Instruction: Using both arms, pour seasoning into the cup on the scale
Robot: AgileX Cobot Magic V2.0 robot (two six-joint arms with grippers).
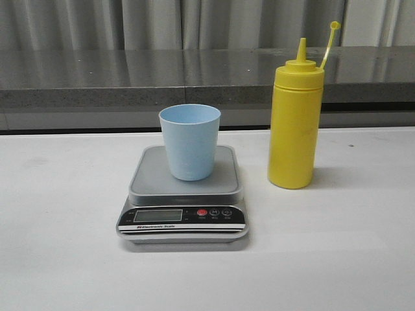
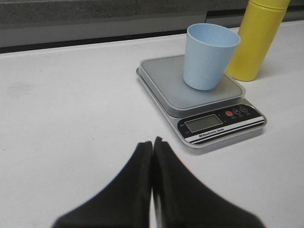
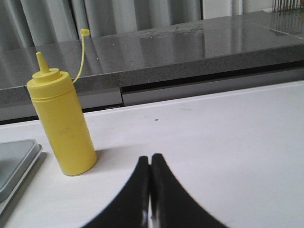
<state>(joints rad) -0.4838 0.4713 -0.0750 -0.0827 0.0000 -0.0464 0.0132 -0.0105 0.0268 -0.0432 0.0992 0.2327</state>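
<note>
The left black angular gripper point(image 2: 152, 142) hangs low over the bare white table point(image 1: 58, 246), its two fingertips pressed together with no gap and nothing between them. Ahead of it and to its right sits the flat digital kitchen scale with a grey square platform and black front panel point(image 2: 202, 97), its LCD display, one red button and two black buttons facing the near edge; open tabletop separates the gripper from the scale. The small pale blue tapered plastic cup point(image 2: 207, 56) stands upright on the platform, about at its middle, mouth open upward. The right black angular gripper point(image 3: 151, 161) is likewise clenched on nothing, fingertips meeting, hovering over white table with the tall yellow plastic squeeze bottle of seasoning point(image 3: 62, 124) ahead and to its left, apart from it. In the front view neither gripper shows; the scale point(image 1: 185, 194) lies at the centre of the table, the cup point(image 1: 189, 141) on it, and the bottle point(image 1: 295, 123) stands upright just right of the scale, not touching it, its pointed nozzle uncovered and its thin tethered cap point(image 1: 334, 26) sticking up to the right. Behind the table runs a dark grey stone ledge point(image 1: 194, 74) backed by pale grey curtains point(image 1: 162, 23).
</note>
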